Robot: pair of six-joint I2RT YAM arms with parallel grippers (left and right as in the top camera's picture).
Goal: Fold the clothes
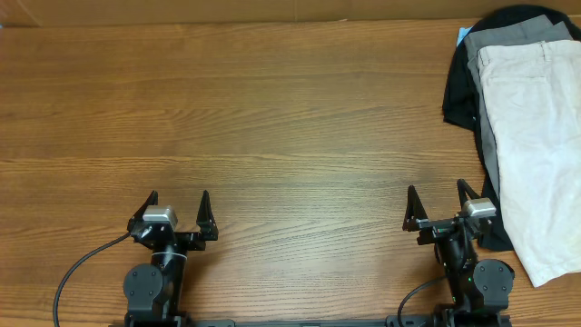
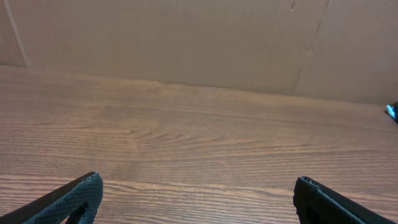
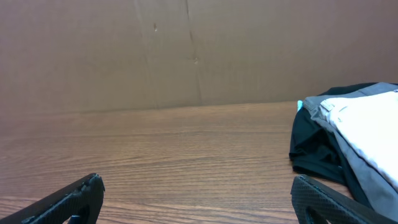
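The clothes lie in a pile at the table's right edge. Cream-beige shorts (image 1: 543, 154) lie on top, over grey shorts (image 1: 508, 34) and a black garment (image 1: 461, 86). The right wrist view shows the cream shorts (image 3: 373, 118), the grey shorts (image 3: 364, 165) and the black garment (image 3: 314, 146) at its right side. My left gripper (image 1: 178, 202) is open and empty near the front edge, far left of the pile; it also shows in the left wrist view (image 2: 198, 186). My right gripper (image 1: 439, 196) is open and empty just left of the pile; it also shows in the right wrist view (image 3: 196, 186).
A wooden table (image 1: 272, 109) fills the view. A brown cardboard wall (image 3: 186, 50) stands along its far edge. A small light-blue item (image 1: 463, 34) peeks out at the pile's top left.
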